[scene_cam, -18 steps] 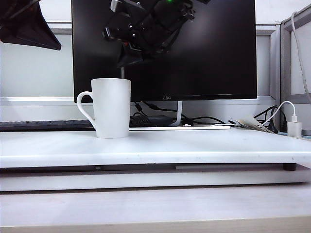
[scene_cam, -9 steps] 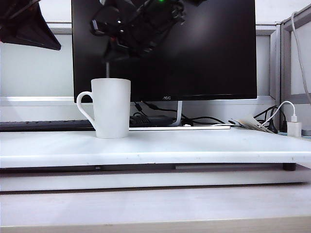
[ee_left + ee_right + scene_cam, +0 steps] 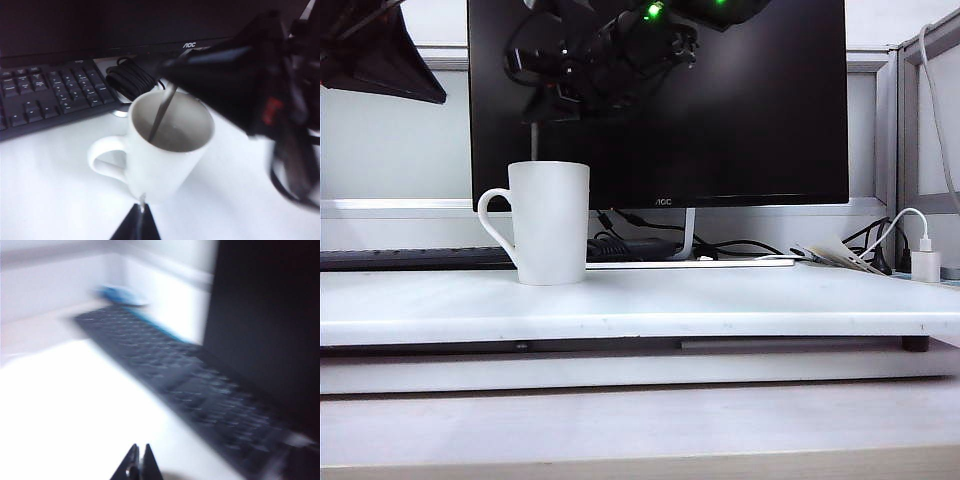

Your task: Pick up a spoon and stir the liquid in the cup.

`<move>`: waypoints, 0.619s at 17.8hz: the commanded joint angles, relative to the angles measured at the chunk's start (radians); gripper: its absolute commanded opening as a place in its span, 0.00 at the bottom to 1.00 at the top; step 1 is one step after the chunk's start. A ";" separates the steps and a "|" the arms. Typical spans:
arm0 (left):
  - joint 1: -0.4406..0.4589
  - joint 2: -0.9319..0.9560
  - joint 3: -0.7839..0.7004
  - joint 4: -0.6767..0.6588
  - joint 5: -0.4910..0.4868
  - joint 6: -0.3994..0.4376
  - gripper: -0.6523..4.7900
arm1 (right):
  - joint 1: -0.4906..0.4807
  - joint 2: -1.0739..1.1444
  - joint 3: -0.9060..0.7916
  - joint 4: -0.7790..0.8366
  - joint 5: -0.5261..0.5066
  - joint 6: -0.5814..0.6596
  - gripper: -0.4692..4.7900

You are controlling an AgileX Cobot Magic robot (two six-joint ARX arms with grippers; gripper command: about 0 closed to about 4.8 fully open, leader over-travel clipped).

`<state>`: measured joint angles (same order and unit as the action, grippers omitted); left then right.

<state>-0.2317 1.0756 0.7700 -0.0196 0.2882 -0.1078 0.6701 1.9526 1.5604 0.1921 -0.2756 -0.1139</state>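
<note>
Spoon (image 3: 161, 116) (right gripper (image 3: 545, 108) clamps it) dips into cup (image 3: 167, 150).

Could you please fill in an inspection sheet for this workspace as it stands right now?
Surface: white table, bare in front of the cup.
Job's things: white cup upright, handle to the exterior view's left; spoon slanting into it, bowl hidden.
Clutter: black keyboard behind the cup; something blue beyond it, too blurred to name.
Grippers: right gripper above the cup, shut on the spoon; left gripper high at the exterior view's left, apparently shut, holding nothing.
Cables: black coil by the monitor stand; white charger lead at the exterior view's right.
Surroundings: dark AOC monitor, pale partition wall.
</note>
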 commanded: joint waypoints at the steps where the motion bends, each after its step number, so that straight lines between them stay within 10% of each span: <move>1: 0.001 -0.002 0.003 0.007 0.008 0.003 0.11 | -0.018 -0.049 0.003 -0.177 -0.042 0.003 0.08; 5: 0.001 -0.002 0.003 0.006 0.009 0.003 0.11 | -0.045 -0.051 0.003 -0.120 0.145 -0.047 0.08; 11: 0.001 -0.002 0.003 0.011 0.007 0.003 0.11 | -0.029 -0.025 0.003 0.020 -0.079 0.066 0.08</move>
<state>-0.2317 1.0760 0.7700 -0.0200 0.2916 -0.1078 0.6380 1.9404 1.5604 0.2356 -0.3023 -0.0681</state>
